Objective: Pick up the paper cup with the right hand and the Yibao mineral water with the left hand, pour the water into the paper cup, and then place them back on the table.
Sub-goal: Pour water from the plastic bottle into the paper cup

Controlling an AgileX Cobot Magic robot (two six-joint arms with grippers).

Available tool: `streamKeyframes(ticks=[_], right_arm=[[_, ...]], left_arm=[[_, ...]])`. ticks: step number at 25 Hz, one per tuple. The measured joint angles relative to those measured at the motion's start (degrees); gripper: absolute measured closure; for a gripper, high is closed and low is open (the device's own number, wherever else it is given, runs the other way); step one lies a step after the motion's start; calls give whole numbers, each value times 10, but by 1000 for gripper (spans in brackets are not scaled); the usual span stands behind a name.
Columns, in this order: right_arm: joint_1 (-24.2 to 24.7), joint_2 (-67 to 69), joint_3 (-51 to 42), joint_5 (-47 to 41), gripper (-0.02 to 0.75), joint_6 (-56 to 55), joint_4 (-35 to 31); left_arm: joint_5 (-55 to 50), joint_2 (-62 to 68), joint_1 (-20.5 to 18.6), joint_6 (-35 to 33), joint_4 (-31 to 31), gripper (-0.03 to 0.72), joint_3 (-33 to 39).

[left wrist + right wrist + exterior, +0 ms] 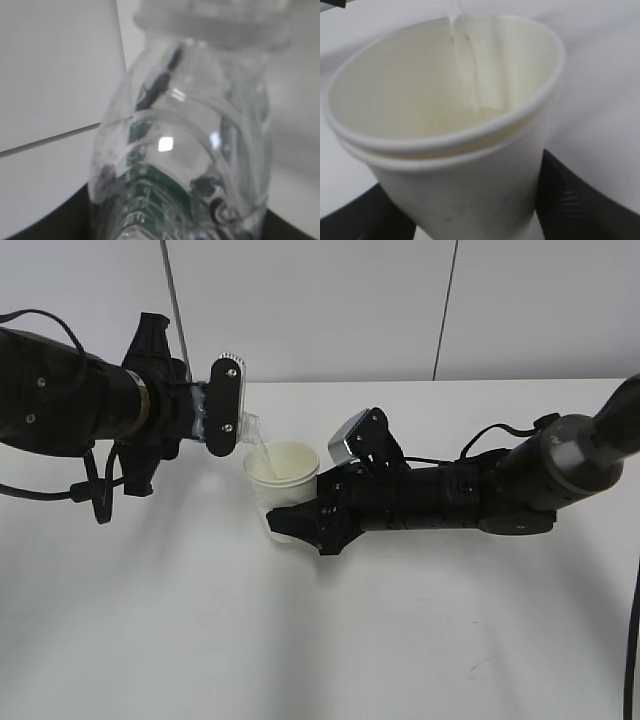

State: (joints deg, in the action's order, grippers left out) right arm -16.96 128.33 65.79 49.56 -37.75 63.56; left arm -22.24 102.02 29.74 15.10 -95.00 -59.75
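The cream-white paper cup (pixel 283 476) stands upright near the middle of the white table (pixel 400 640), and my right gripper (pixel 292 523) is shut on its lower body. In the right wrist view the paper cup (pixel 455 150) fills the frame between the black fingers (pixel 575 200), with a thin stream of water falling inside. My left gripper (pixel 222 405) is shut on the Yibao mineral water bottle (pixel 248 428), tilted with its mouth over the cup's rim. Water runs from it into the cup. The left wrist view shows the clear bottle (pixel 190 145) close up with its green label.
Both black arms reach in over the table, the left one from the left edge (pixel 70 390), the right one from the right (pixel 520 475). A grey wall with vertical seams (pixel 445 310) runs behind the table's far edge.
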Motion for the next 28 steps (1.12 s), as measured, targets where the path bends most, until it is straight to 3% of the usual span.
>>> streamKeyframes(ticks=[28], right_arm=[[0,0,0,-4,235,0,2]], left_arm=[[-17,-2,11,0,-20,335,0]])
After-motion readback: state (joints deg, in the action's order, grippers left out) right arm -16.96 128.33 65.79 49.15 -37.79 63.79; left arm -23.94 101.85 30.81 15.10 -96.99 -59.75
